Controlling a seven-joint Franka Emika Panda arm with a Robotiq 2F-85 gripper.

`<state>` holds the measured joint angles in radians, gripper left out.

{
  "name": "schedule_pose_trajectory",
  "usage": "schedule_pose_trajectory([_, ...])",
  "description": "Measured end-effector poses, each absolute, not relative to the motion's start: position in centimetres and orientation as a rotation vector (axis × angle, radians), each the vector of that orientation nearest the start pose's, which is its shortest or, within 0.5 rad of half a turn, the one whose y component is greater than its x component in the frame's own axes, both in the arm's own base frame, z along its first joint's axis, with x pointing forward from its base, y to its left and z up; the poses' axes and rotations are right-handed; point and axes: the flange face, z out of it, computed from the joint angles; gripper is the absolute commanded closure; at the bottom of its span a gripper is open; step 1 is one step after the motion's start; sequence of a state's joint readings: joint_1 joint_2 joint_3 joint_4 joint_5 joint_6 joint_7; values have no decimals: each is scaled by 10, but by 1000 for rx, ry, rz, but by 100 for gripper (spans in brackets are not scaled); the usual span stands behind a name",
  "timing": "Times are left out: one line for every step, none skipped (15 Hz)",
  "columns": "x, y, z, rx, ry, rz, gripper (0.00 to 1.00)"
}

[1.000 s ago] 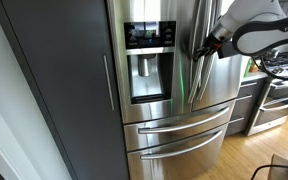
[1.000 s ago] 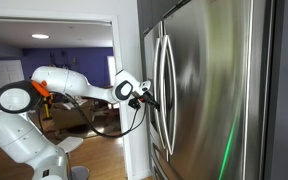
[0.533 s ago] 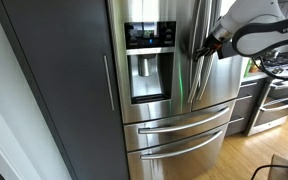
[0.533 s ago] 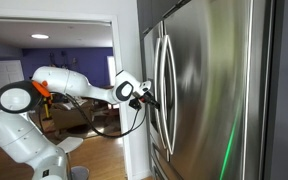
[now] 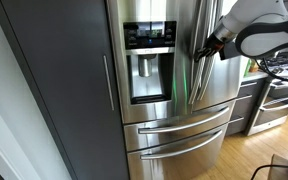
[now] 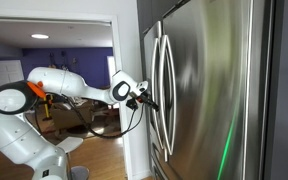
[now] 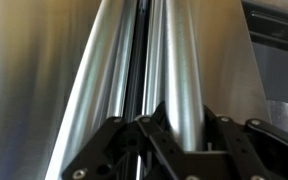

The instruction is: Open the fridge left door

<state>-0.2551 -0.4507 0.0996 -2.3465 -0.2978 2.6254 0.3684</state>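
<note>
The stainless-steel fridge (image 5: 174, 135) fills both exterior views. Its left door (image 5: 149, 85) has a dispenser and a black display with blue digits. My gripper (image 5: 206, 48) is at that door's long vertical bar handle (image 5: 196, 70), at about mid height. It also shows in an exterior view (image 6: 147, 100). In the wrist view my gripper (image 7: 181, 125) has a finger on each side of the left door's handle (image 7: 177, 60) and is shut on it. The right door's handle (image 7: 109, 70) runs parallel just beside it.
A dark grey tall cabinet (image 5: 59, 90) stands beside the dispenser door. A steel oven range (image 5: 274, 100) stands past the fridge's other side. Two wide drawers with curved handles (image 5: 179, 128) lie below the doors. The robot's base (image 6: 24, 140) stands in a doorway.
The arm has drawn back slightly from the fridge, with the gripper still on the handle. The display panel has barely shifted, and the left door has just begun to open.
</note>
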Motion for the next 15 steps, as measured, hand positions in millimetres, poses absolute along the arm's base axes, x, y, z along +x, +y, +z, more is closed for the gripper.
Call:
schedule_pose_trajectory([456, -54, 586, -3073, 484, -1213, 93])
schedule_pose_trajectory([451, -48, 585, -3075, 487, -1211, 93])
schedule_pose_trajectory([446, -42, 585, -3076, 494, -1213, 93])
schedule_pose_trajectory([440, -34, 585, -3078, 503, -1210, 93])
schedule_pose_trajectory([434, -25, 585, -3080, 511, -1211, 93])
schedule_pose_trajectory([427, -16, 585, -3083, 519, -1210, 93])
schedule_pose_trajectory([421, -5, 584, -3086, 525, -1210, 45])
schedule_pose_trajectory([415, 6, 583, -3088, 533, -1212, 44])
schedule_pose_trajectory([410, 17, 582, -3096, 533, -1210, 38])
schedule_pose_trajectory([406, 28, 580, -3121, 511, -1189, 30])
schedule_pose_trajectory([404, 39, 576, -3147, 492, -1164, 23])
schedule_pose_trajectory([402, 48, 572, -3168, 479, -1138, 15])
schedule_pose_trajectory([401, 56, 569, -3183, 471, -1113, 6])
schedule_pose_trajectory([400, 63, 565, -3195, 461, -1089, 1])
schedule_pose_trajectory([399, 69, 563, -3201, 452, -1072, 0])
